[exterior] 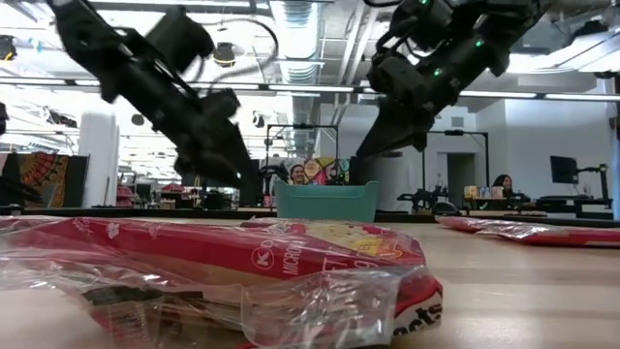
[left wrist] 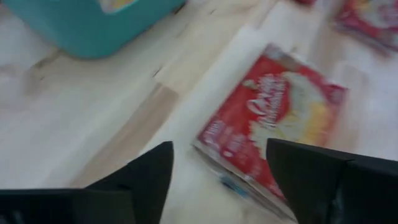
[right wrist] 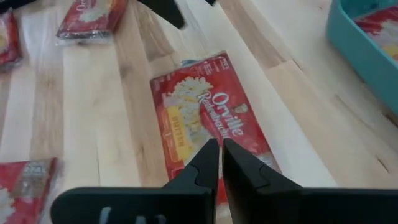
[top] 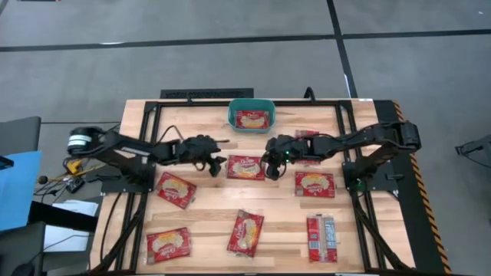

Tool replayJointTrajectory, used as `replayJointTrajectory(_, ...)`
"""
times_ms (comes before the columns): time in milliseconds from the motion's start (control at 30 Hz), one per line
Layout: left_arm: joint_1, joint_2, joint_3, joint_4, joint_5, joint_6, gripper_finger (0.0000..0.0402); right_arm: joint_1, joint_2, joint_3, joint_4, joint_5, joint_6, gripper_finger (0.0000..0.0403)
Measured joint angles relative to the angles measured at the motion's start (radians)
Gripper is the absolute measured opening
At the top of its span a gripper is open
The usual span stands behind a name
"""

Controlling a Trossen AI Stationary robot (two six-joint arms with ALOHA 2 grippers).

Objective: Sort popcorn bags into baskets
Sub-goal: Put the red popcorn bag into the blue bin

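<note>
bin point(top: 251, 116): at the far edge, mid-table, one bag point(top: 251, 119) already in it. I keep it central so either arm reaches.
centre bag point(top: 245, 167): flat on the table point(top: 207, 222) just in front of the bin, between both grippers. My next pick.
left gripper point(top: 217, 164): fingers wide, hovering at the bag's left end, holding nothing. I read it as lined up to straddle that edge.
right gripper point(top: 269, 163): fingers nearly shut, empty, tips over the bag's right end, likely to pin it.
other bags: six more scattered nearer me, well apart, waiting.
</note>
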Motion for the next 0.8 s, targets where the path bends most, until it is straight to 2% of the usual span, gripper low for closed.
replayJointTrajectory(200,0.062,0.182,0.079,-0.016,0.084,-0.015,0.0278,0.06,-0.057,-0.012,-0.074,0.101,0.053,0.0048)
replayJointTrajectory(367,0.066,0.316,0.15,-0.003,0.159,0.018,0.0275,0.101,-0.079,-0.011,-0.091,0.18,0.067,0.0048)
replayJointTrajectory(467,0.058,0.387,0.183,-0.001,0.187,0.036,0.0257,0.119,-0.079,-0.011,-0.092,0.194,0.079,0.0048)
replayJointTrajectory(533,0.053,0.418,0.198,0.009,0.189,0.052,0.0232,0.125,-0.077,-0.011,-0.095,0.195,0.082,0.0048)
replayJointTrajectory(633,0.048,0.454,0.217,0.01,0.19,0.07,0.0175,0.135,-0.076,-0.011,-0.095,0.198,0.087,0.0048)
replayJointTrajectory(800,0.035,0.478,0.23,0.018,0.187,0.092,0.0039,0.153,-0.076,-0.011,-0.117,0.247,0.107,0.0048)
